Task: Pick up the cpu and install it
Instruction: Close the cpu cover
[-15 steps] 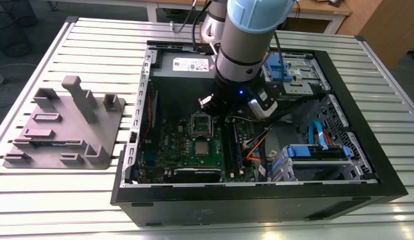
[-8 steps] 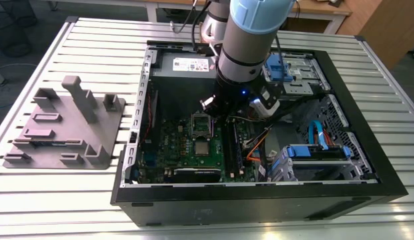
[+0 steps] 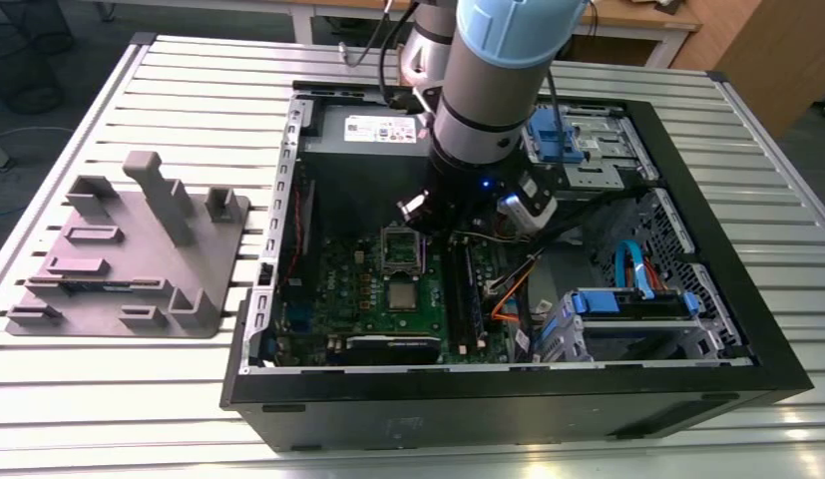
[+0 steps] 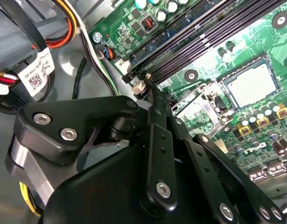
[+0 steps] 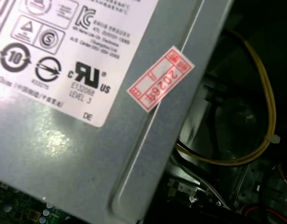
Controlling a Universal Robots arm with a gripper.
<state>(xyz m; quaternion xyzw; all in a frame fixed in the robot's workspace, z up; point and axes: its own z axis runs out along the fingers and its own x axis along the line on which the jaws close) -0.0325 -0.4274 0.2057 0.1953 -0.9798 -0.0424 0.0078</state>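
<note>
Gripper [image 4: 151, 91] pressed together, holding nothing, hangs above the motherboard [image 4: 255, 44] near the cpu [image 4: 251, 85].

Your arm [image 3: 492, 95] presents as a silver-grey tube under a pale blue joint cap [image 3: 519, 25], with a black band [image 3: 482, 125] round it lower down. Below that band the wrist housing is black, and you will note a small blue light [image 3: 486, 184] on it. Black cables [image 3: 385, 40] run up beside the tube. A silver and white module [image 3: 523, 210] is mounted at the wrist. In the second wrist view your claw [image 4: 151, 91] is matte black, made of flat linkage bars and rounded plates pinned with silver socket-head screws [image 4: 68, 135]. A bright metal ring [image 4: 22, 158] shows beside its body.
</note>
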